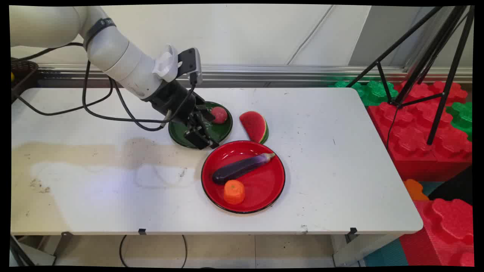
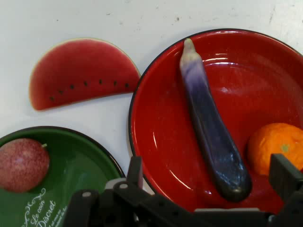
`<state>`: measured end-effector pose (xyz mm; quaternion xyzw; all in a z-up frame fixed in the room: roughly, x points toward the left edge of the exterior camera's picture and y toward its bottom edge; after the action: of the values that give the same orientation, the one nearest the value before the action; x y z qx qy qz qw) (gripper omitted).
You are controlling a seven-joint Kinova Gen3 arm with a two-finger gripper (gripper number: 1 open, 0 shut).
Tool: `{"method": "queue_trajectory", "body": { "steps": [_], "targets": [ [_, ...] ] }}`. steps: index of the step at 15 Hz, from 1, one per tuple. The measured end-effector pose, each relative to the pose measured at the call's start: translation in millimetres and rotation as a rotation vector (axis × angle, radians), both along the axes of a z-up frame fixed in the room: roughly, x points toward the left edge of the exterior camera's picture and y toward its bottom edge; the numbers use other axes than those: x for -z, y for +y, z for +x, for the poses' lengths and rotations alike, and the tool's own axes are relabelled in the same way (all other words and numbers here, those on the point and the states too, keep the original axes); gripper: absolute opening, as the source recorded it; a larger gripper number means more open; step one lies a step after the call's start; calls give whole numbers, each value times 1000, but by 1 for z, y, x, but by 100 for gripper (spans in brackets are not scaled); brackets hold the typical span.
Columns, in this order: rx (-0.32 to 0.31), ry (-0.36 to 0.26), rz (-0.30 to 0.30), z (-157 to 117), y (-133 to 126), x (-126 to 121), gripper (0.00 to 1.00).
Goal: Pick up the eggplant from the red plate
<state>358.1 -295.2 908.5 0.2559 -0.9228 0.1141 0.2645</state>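
Note:
My gripper hangs well above the near right rim of a green plate, close to the far left rim of a red plate. It is open and holds nothing. A reddish round fruit lies on the green plate's far side. On the red plate lie a purple eggplant and an orange. A watermelon slice rests on the table right of the green plate and behind the red plate. In the hand view the gripper straddles the eggplant, with the orange, watermelon slice and reddish fruit around it.
Black cables droop from the arm onto the table's left half. A black tripod and red and green foam blocks stand past the table's right edge. A brownish stain marks the left side.

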Motion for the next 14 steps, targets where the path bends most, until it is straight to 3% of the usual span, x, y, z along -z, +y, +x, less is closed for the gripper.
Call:
{"method": "queue_trajectory", "body": {
  "steps": [7,14],
  "targets": [
    [3,9,2,-7,-3,-5,100],
    [-10,-14,54,-45,-16,8,100]
  ]
}}
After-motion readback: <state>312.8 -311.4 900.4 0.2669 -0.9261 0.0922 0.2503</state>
